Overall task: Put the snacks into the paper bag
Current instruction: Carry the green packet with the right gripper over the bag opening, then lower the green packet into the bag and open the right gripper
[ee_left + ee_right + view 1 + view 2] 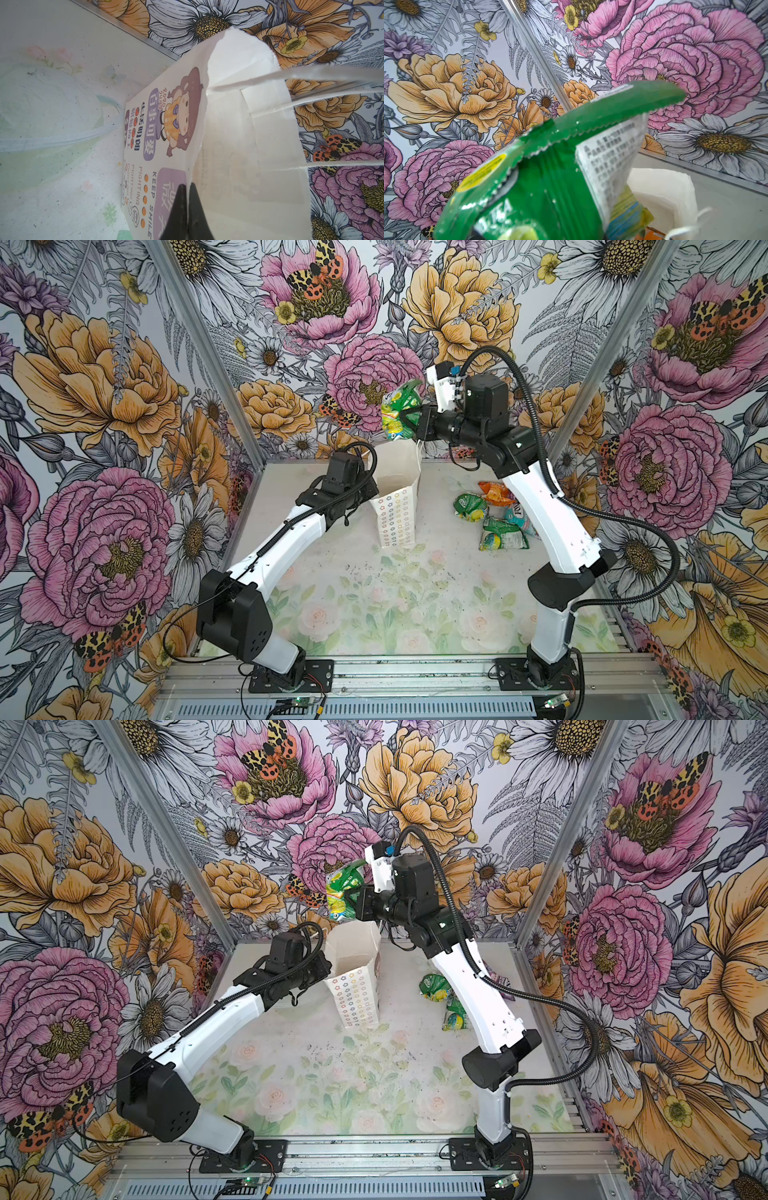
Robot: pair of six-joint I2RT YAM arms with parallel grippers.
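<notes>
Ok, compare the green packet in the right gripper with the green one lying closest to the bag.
The held green packet hangs in the air above the paper bag; the lying green packet rests on the table to the bag's right. The held one is pinched by the right gripper and creased; the lying one is untouched. Both are green-and-yellow foil.

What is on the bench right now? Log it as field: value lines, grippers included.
bag: upright, mouth open
left gripper: shut on the bag's rim
right gripper: shut on a green packet, held above the bag's mouth
loose on table, right of bag: orange packet, teal packet, two green-and-yellow packets
</notes>
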